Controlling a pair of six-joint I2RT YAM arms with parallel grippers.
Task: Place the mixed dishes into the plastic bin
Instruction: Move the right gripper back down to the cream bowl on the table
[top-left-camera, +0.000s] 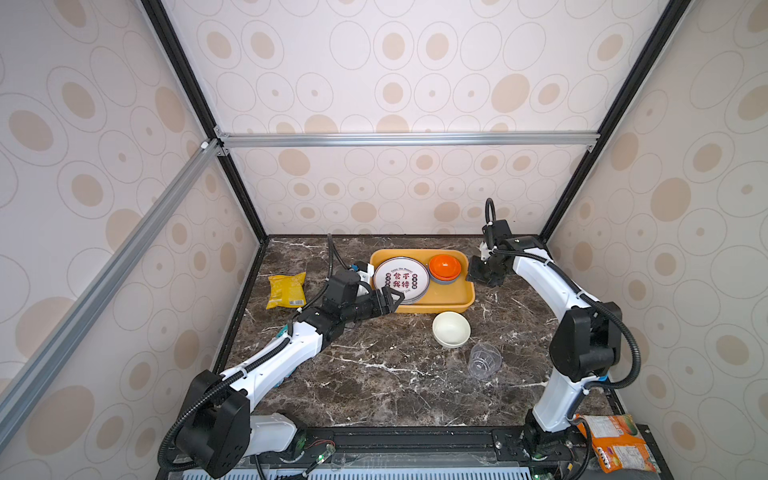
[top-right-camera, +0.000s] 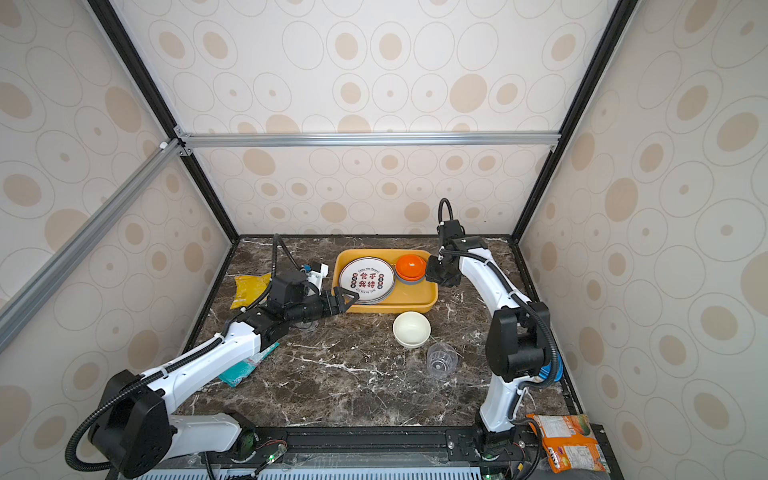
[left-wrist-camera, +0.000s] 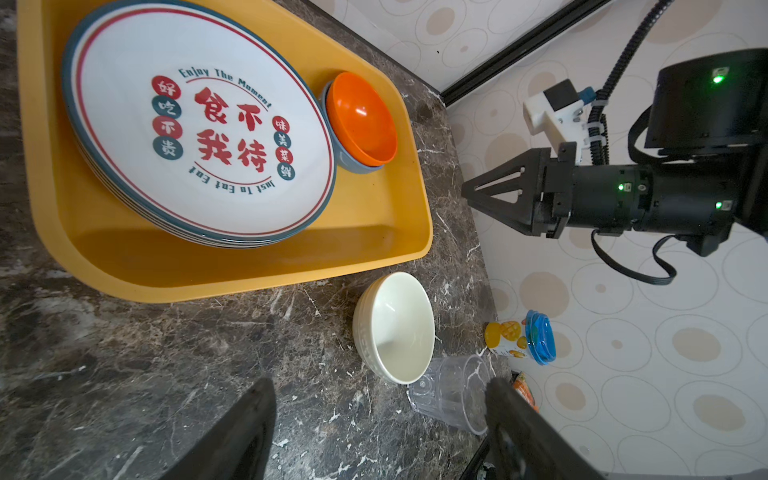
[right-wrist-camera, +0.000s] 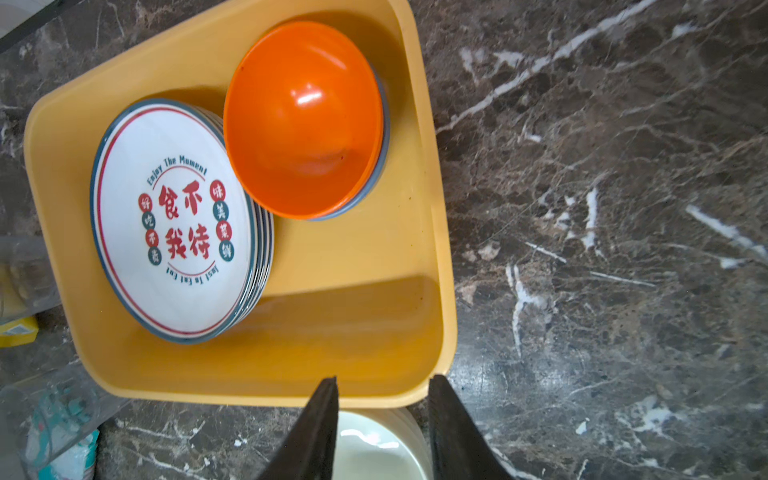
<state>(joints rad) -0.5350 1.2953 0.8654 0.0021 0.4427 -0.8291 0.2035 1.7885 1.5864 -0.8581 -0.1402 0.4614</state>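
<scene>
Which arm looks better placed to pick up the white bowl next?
Probably the left arm: its jaws stand wide open, with the white bowl straight ahead between them in its wrist view. The right arm holds its jaws narrower, beside the plastic bin, farther back.

My head pair looks steeply down over the whole surface (top-left-camera: 395, 386); both wrist cameras sit close, sharing the plastic bin (left-wrist-camera: 249, 270).

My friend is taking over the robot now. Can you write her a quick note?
Left gripper: jaws open, empty, by the bin's front left corner.
Right gripper: jaws open, empty, at the bin's right end.
Done: plates stacked in the bin, orange bowl nested in blue bowl beside them.
To do: white bowl and cup, both on the table in front of the bin.
</scene>
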